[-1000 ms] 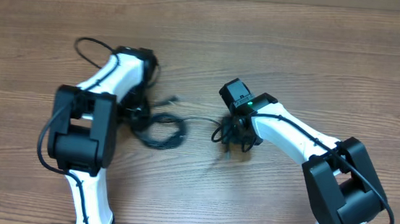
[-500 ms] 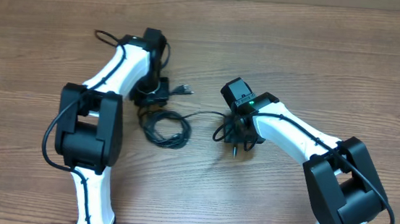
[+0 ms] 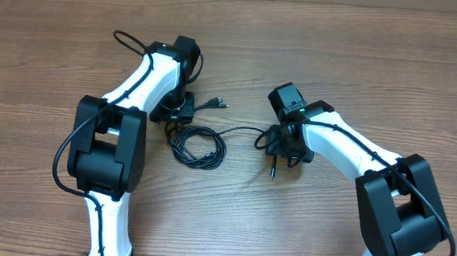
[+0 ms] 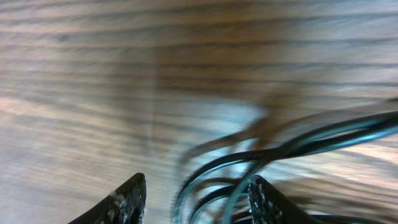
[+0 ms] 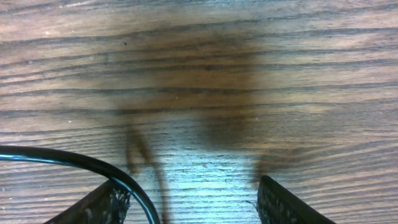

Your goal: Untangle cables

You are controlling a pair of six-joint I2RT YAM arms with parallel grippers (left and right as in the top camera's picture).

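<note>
The left arm (image 3: 145,83) and the right arm (image 3: 339,146) share one build: smooth, rounded white shells set between bulky, boxy black joint housings (image 3: 109,147). A thick black wire (image 3: 128,40) runs along each white shell and loops free near the wrist. The black block (image 3: 287,100) at the right wrist carries a small green light (image 3: 300,112). The fingers of the left gripper (image 4: 196,200) and the right gripper (image 5: 189,202) are black and wedge-shaped, with a rough, speckled surface.
</note>
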